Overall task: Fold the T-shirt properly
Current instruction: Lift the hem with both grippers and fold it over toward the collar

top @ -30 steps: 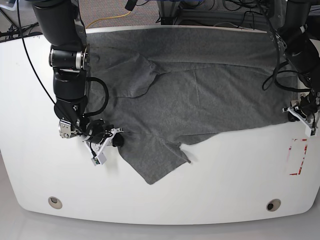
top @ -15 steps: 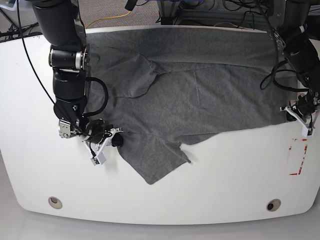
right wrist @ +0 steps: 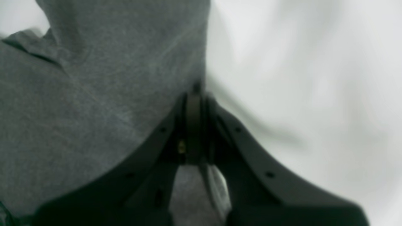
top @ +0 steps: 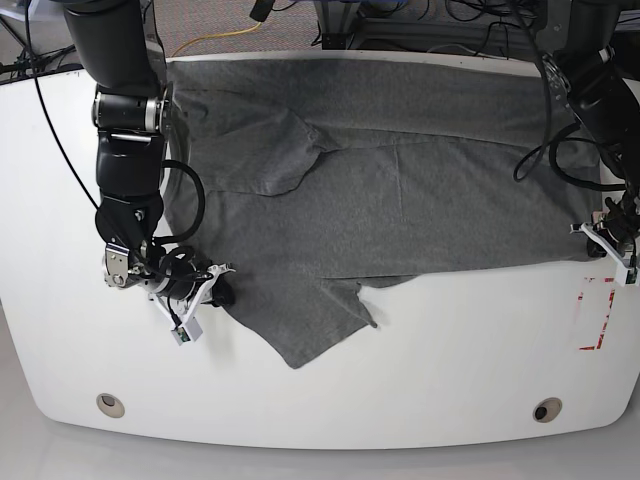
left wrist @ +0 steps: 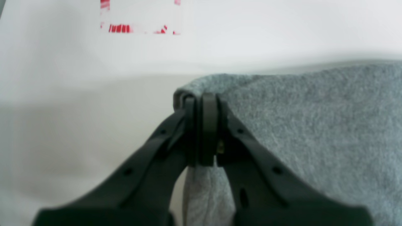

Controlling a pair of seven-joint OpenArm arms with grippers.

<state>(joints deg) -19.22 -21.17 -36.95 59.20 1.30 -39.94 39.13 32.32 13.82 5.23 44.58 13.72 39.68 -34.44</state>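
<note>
both hands [left wrist: 201, 103] [right wrist: 194, 94] pinching t-shirt [top: 400, 190] edges

The white surface [top: 420, 350], rounded along its near edge, carries the grey T-shirt [top: 400, 180], which lies spread across its far half from the right tool [top: 222, 292] over to the left tool [top: 612, 240], both of them low at the cloth's near edge. From just beside the right tool one flap of cloth reaches out onto the bare near half of the surface. Just nearward of the left tool a red-striped marking [top: 597, 314] lies flat on the surface (its detail is too blurred to read), and two round insets [top: 111, 404] sit close to the near rim, one nearward of each tool.
</note>
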